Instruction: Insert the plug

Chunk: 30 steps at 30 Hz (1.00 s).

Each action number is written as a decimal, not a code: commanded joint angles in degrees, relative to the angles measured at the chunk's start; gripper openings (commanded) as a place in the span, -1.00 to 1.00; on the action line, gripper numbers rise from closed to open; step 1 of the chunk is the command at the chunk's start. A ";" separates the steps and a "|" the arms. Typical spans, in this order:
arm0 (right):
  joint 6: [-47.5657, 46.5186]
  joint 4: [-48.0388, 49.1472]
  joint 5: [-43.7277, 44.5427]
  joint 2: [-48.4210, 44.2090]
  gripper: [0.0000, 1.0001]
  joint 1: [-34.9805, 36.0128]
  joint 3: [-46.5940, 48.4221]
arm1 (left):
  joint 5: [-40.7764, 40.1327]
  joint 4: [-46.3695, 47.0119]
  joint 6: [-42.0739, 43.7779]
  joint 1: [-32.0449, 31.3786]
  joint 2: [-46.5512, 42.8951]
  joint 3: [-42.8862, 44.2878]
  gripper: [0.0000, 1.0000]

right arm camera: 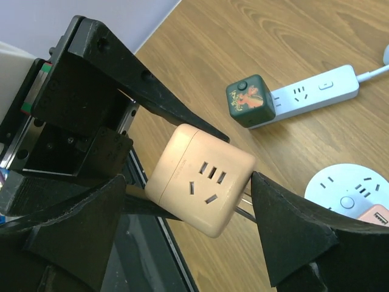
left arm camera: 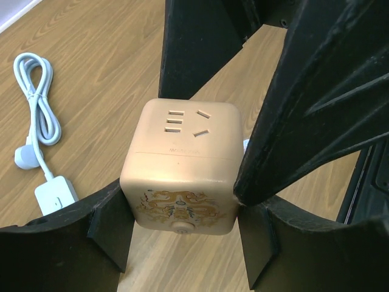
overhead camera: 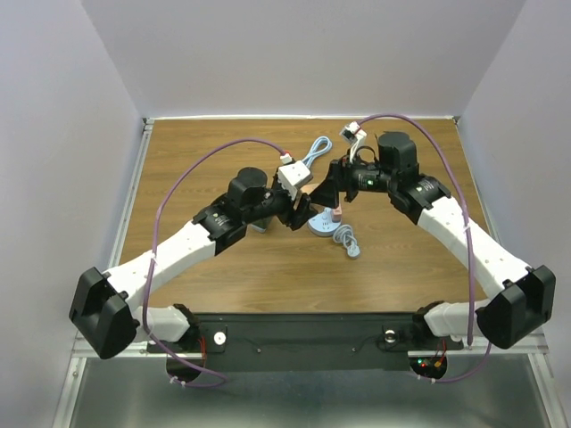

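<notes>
The left gripper (left arm camera: 182, 228) is closed on the beige cube socket adapter (left arm camera: 179, 152) and holds it by two opposite sides, above the wooden table (overhead camera: 223, 267). The right gripper (right arm camera: 188, 182) stands wide open around the same cube, one finger on each side; it has hold of nothing. In the right wrist view, the metal prongs (right arm camera: 243, 205) of the cube stick out at 4 o'clock.

From above, the cube is near the middle of the table, at 11 o'clock from the round white socket (overhead camera: 321, 225). In the right wrist view, a green cube (right arm camera: 246, 103) sits in a white power strip (right arm camera: 316, 91) at 1 o'clock from the beige cube. A coiled white cable (left arm camera: 36, 103) lies on the table at 9 o'clock in the left wrist view.
</notes>
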 commanded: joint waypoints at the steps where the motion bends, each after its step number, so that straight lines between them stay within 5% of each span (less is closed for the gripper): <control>1: 0.49 -0.20 -4.57 0.27 0.75 -0.02 0.42 | -1.36 1.12 1.64 -0.70 1.04 3.90 -1.00; 15: -3.11 -8.73 -2.55 3.96 0.51 1.21 2.00 | -5.05 -1.07 2.96 -1.85 2.45 7.33 -1.00; 19: -3.55 -9.61 -3.52 5.98 0.15 1.83 1.74 | -6.19 -1.43 3.23 -2.02 2.71 7.86 -1.00; 22: -3.46 -9.70 -2.99 6.51 -0.30 1.92 1.39 | -6.98 -1.25 3.23 -2.02 2.54 7.77 -1.00; 24: -3.20 -9.61 -2.38 7.21 -0.85 1.83 1.30 | -7.86 -0.29 2.79 -2.11 2.45 7.16 -1.00; 26: -2.67 -9.61 -1.50 7.83 -0.99 1.83 1.12 | -9.79 0.42 2.00 -2.11 2.36 6.89 -1.00; 28: -2.23 -9.52 -0.36 8.88 -0.99 1.83 1.65 | -11.20 1.12 1.65 -2.02 2.01 6.54 -0.81; 30: -1.97 -9.52 1.92 9.67 -0.99 1.39 2.87 | -11.73 2.52 1.47 -2.11 0.88 5.58 -0.19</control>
